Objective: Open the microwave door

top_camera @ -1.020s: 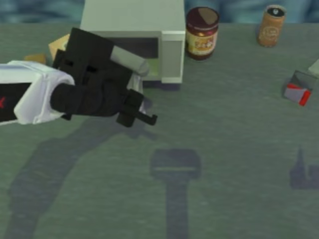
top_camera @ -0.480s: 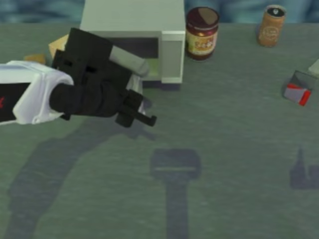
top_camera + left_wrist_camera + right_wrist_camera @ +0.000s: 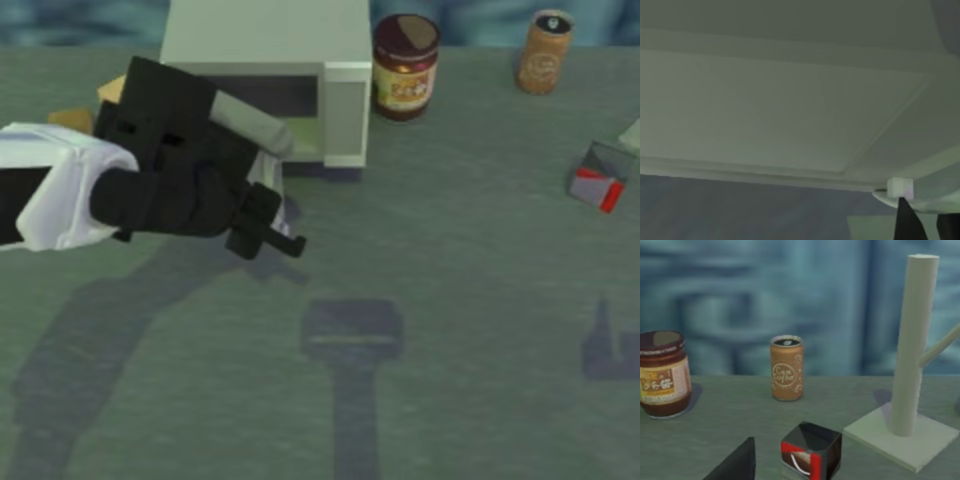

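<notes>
At the top view's left, the left arm reaches in from the table edge, and the left gripper (image 3: 272,228) sits in front of the microwave (image 3: 268,40), low and toward its left half. The microwave stands at the back of the table, its cavity showing dark behind the arm, so the microwave door (image 3: 268,172) appears already swung outward. Only a pale sliver of it shows just behind the fingers in the top view; the left wrist view is filled by its broad pale panel (image 3: 780,110), very close.

Whether the fingers are clamped on the door's edge or merely beside it cannot be told: the arm's black body covers the contact, and the wrist view shows only two dark fingertips by a small white corner piece.

The door's long axis seems to run from the hinge side at the microwave's left out toward the fingers, so further opening would call for a sweep toward the left and front. The left arm is plainly the nearer one.

Further right stand a sauce jar (image 3: 405,66), a coffee can (image 3: 545,50) and a small red-and-black box (image 3: 598,178). The right gripper is not seen, parked off the right side.
</notes>
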